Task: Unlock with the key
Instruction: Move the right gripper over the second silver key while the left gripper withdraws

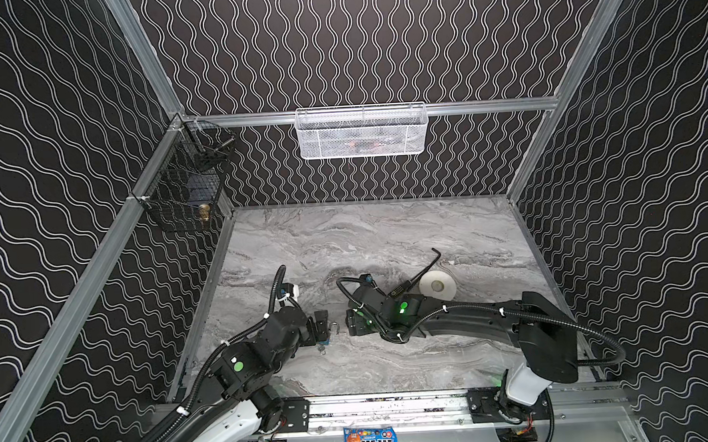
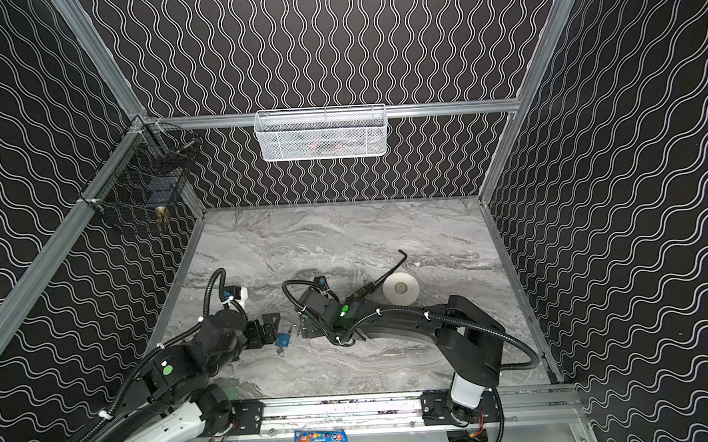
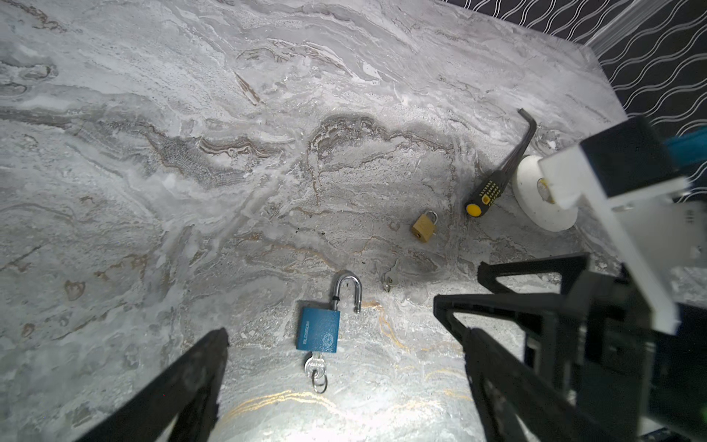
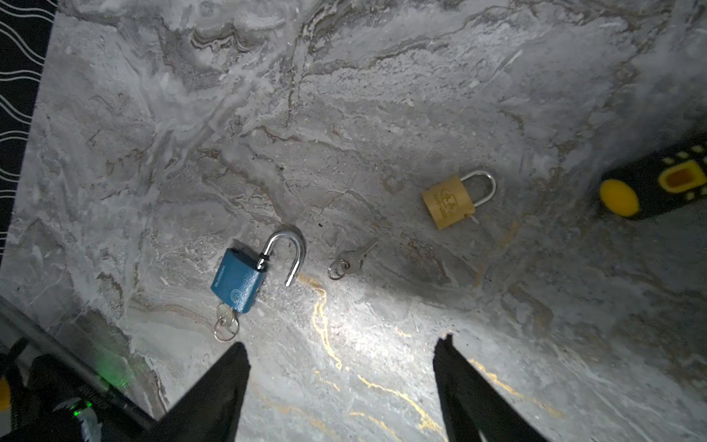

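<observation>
A blue padlock [image 3: 318,330] lies flat on the marble table [image 3: 267,153] with its steel shackle [image 3: 347,287] sprung open. A silver key [image 3: 315,365] with a small ring sits in its keyhole. My left gripper [image 3: 331,319] hovers over the padlock, open, with its fingers wide on either side and not touching it. My right gripper [image 4: 341,342] is open and holds nothing; the padlock [image 4: 238,281] and key [image 4: 225,319] lie just off one fingertip. In a top view the padlock [image 2: 282,339] rests between the left gripper [image 2: 271,329] and the right gripper [image 2: 306,327].
A shut brass padlock [image 4: 448,202] and a loose key [image 4: 352,258] lie nearby. A black-and-yellow-handled tool [image 3: 487,191] and a white tape roll [image 1: 437,286] sit beyond the right arm. A white basket [image 1: 362,132] and a black wire basket [image 1: 184,189] hang on the walls.
</observation>
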Robot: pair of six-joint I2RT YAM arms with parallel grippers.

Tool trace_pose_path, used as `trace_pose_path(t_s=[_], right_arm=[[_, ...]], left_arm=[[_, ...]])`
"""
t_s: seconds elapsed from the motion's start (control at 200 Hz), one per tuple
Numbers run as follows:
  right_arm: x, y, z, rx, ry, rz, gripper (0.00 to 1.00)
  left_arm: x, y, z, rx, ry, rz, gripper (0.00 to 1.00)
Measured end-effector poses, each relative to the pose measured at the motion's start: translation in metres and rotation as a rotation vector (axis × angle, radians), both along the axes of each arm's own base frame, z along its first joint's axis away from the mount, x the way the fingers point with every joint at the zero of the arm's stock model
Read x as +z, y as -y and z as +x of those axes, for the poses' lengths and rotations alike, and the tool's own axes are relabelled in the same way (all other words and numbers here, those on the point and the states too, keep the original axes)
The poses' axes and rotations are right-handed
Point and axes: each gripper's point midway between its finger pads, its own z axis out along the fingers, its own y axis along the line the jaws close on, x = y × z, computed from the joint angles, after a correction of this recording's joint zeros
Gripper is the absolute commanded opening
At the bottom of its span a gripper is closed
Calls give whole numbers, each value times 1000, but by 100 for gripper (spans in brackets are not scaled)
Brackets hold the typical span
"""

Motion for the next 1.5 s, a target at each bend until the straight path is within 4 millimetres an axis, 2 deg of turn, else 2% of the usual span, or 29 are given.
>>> trace_pose_path(t_s=[0.42, 0.686, 0.781, 1.086, 1.501], right_arm=[[-23, -8, 8, -78, -12, -63, 70], [-31, -24, 15, -87, 5, -81, 63], [-40, -23, 16, -91, 1, -110, 60], [-51, -22, 18, -101, 16, -145, 48], [-65, -17, 19, -105, 17, -180, 46]], left_arm=[[3, -11, -8, 42, 5, -50, 99], [3, -17, -11, 66, 11, -68, 99], [3, -18, -12, 71, 9, -71, 99], [-1, -18, -11, 83, -1, -73, 98], [-9, -14, -8, 97, -16, -90, 99]])
